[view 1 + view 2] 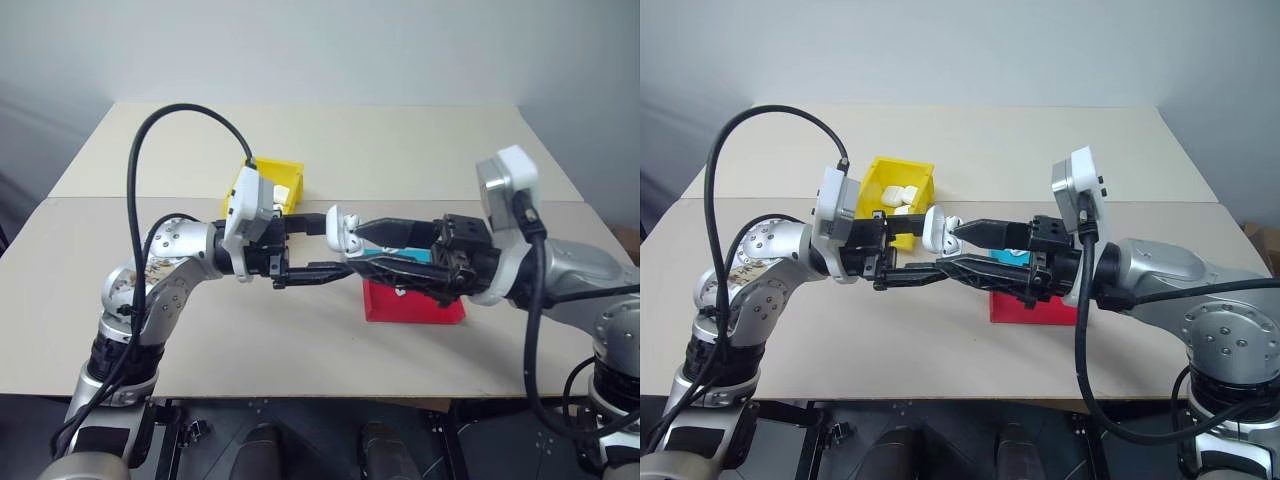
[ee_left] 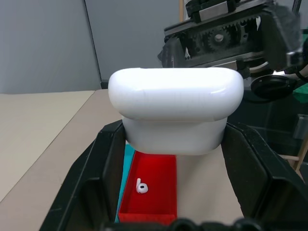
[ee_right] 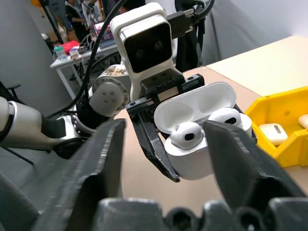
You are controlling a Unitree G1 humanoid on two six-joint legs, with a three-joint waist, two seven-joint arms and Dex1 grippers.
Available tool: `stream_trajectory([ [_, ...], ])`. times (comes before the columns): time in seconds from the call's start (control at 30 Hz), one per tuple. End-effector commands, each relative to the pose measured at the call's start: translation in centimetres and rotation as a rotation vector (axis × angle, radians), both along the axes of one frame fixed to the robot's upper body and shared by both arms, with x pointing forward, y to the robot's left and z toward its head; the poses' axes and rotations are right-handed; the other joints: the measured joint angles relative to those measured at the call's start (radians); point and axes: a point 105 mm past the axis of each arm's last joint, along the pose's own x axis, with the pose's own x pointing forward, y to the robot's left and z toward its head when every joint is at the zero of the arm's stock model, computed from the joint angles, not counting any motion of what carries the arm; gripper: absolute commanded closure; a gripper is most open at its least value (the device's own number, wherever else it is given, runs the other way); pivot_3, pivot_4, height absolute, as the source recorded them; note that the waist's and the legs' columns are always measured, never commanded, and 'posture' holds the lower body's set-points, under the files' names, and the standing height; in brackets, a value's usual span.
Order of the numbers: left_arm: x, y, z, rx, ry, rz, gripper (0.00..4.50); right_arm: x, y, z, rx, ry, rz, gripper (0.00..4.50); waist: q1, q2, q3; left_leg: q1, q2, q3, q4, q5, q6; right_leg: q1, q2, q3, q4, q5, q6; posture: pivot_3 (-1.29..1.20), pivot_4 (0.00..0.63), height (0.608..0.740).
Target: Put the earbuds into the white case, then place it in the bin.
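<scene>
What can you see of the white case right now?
The white case is glossy, rounded plastic with its hinged lid flipped open. Two earbuds sit in its wells, heads showing. It is held off the table, clamped between the left tool fingers, lid toward that wrist. The right tool faces it with fingers apart on either side, not gripping.

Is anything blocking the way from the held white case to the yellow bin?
Nothing visible does. The left gripper holds the open white case in the air beside the yellow bin, whose open top already holds white cases. The right gripper is open around the case.
</scene>
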Motion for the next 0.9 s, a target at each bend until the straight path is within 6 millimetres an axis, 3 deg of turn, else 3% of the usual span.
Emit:
stream_trajectory([
  [0.03, -1.1, -0.2, 1.5, -0.036, -0.068, -0.044, 1.77, 0.2, 0.0, 0.1, -0.029, -0.020, -0.029, 0.15, 0.000, 0.000, 0.000, 0.000, 0.000, 0.000, 0.000, 0.000, 0.000, 0.000, 0.000, 0.000, 0.000, 0.000, 0.000, 0.00, 0.150, 0.740],
  [0.4, -0.4, 0.1, 1.2, -0.023, -0.052, -0.026, 1.77, -1.2, -1.8, 1.5, -0.005, -0.064, -0.031, 0.07, 0.002, 0.000, 0.000, -0.001, 0.000, 0.000, 0.000, 0.000, 0.000, 0.000, 0.000, 0.000, -0.001, 0.000, 0.000, 0.00, 0.150, 0.740],
  [0.5, -0.1, -0.2, 0.7, -0.012, -0.035, -0.031, 1.77, -0.5, -2.5, 2.2, -0.041, -0.110, -0.075, 0.61, 0.001, 0.000, 0.000, -0.001, 0.000, 0.000, 0.000, 0.000, 0.000, 0.000, 0.000, 0.000, -0.001, 0.000, 0.000, 0.00, 0.150, 0.740],
  [0.6, 0.4, -0.7, 0.1, 0.003, -0.016, -0.035, 1.77, 0.4, -2.7, 3.5, -0.084, -0.181, -0.086, 1.58, -0.001, 0.000, 0.000, 0.000, 0.000, 0.000, 0.000, 0.000, 0.000, 0.000, 0.000, 0.000, -0.001, 0.000, 0.000, 0.00, 0.150, 0.740],
  [0.83, 2.0, -2.0, -1.2, 0.059, -0.028, -0.028, 1.77, 2.8, -0.5, 5.1, -0.273, -0.348, -0.023, 4.11, -0.001, 0.000, 0.000, -0.001, 0.000, 0.001, 0.000, 0.000, 0.000, -0.001, 0.000, 0.001, -0.001, 0.000, 0.000, 0.00, 0.150, 0.740],
  [0.9, 2.4, -2.3, -1.3, 0.067, -0.030, -0.020, 1.77, 3.3, 0.0, 5.0, -0.329, -0.366, 0.012, 4.47, 0.000, 0.000, 0.000, -0.002, 0.000, 0.001, 0.000, 0.000, 0.000, -0.002, 0.000, 0.000, -0.001, 0.000, 0.000, 0.00, 0.150, 0.740],
])
